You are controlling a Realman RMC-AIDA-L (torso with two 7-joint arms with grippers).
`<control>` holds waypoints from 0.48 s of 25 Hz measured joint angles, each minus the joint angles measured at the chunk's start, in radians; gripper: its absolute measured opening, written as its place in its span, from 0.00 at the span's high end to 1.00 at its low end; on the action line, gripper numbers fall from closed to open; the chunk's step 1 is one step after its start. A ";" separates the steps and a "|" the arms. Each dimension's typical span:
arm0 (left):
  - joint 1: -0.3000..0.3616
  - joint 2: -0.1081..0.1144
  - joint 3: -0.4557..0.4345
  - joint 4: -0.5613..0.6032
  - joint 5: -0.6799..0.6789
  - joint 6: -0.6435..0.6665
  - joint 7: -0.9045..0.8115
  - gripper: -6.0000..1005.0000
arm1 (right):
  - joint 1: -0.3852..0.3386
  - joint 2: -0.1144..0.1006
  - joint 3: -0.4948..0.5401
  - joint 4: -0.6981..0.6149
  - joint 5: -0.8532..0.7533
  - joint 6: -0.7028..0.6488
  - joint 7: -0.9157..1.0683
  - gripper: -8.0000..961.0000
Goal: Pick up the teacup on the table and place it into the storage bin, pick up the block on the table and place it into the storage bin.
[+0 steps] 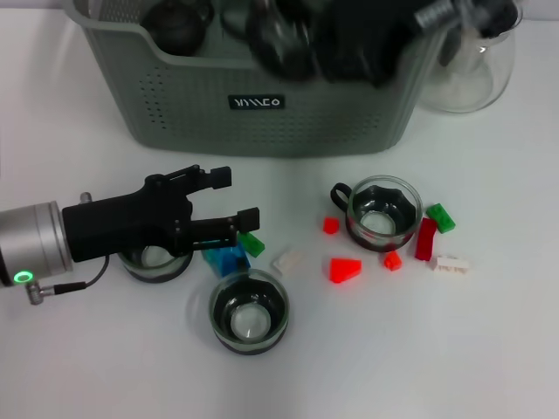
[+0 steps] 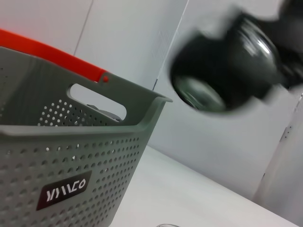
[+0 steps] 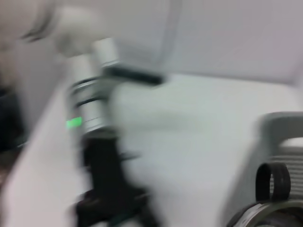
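The grey-green storage bin (image 1: pixel 262 113) stands at the back of the table, with a dark cup inside. My right gripper (image 1: pixel 349 39) is a dark blur above the bin's right half. It is shut on a dark glass teacup (image 2: pixel 220 71), which hangs in the air beside the bin's rim (image 2: pixel 142 124); the cup's handle (image 3: pixel 272 182) shows in the right wrist view. My left gripper (image 1: pixel 234 199) hovers low at the left, open and holding nothing, over a teacup (image 1: pixel 155 262) and beside a blue block (image 1: pixel 225 260).
Two more teacups (image 1: pixel 249 314) (image 1: pixel 380 212) sit on the white table. Red (image 1: pixel 345 269), green (image 1: pixel 440 216) and white (image 1: pixel 286 260) blocks are scattered between them. A clear glass teapot (image 1: pixel 467 74) stands right of the bin.
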 joint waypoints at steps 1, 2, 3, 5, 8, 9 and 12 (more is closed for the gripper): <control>0.000 0.001 0.000 0.000 0.000 0.000 0.000 0.10 | 0.008 -0.002 -0.001 0.011 -0.003 0.052 0.022 0.89; 0.000 0.001 0.000 0.000 0.000 0.000 -0.001 0.10 | 0.016 -0.004 -0.003 0.022 -0.008 0.108 0.044 0.89; 0.000 0.001 0.000 0.000 0.000 -0.002 -0.001 0.10 | 0.025 -0.006 -0.006 0.038 -0.021 0.166 0.065 0.89; -0.002 0.000 0.000 -0.003 0.000 -0.003 -0.001 0.10 | 0.046 -0.008 -0.013 0.080 -0.049 0.277 0.104 0.88; -0.006 -0.001 0.001 -0.006 0.000 0.000 -0.001 0.10 | 0.087 -0.007 -0.028 0.175 -0.110 0.439 0.151 0.88; -0.006 -0.001 0.001 -0.006 0.000 0.000 -0.001 0.10 | 0.103 -0.004 -0.041 0.212 -0.140 0.498 0.173 0.88; -0.009 -0.001 0.002 -0.007 0.000 0.004 -0.005 0.10 | 0.146 0.003 -0.097 0.313 -0.222 0.649 0.233 0.87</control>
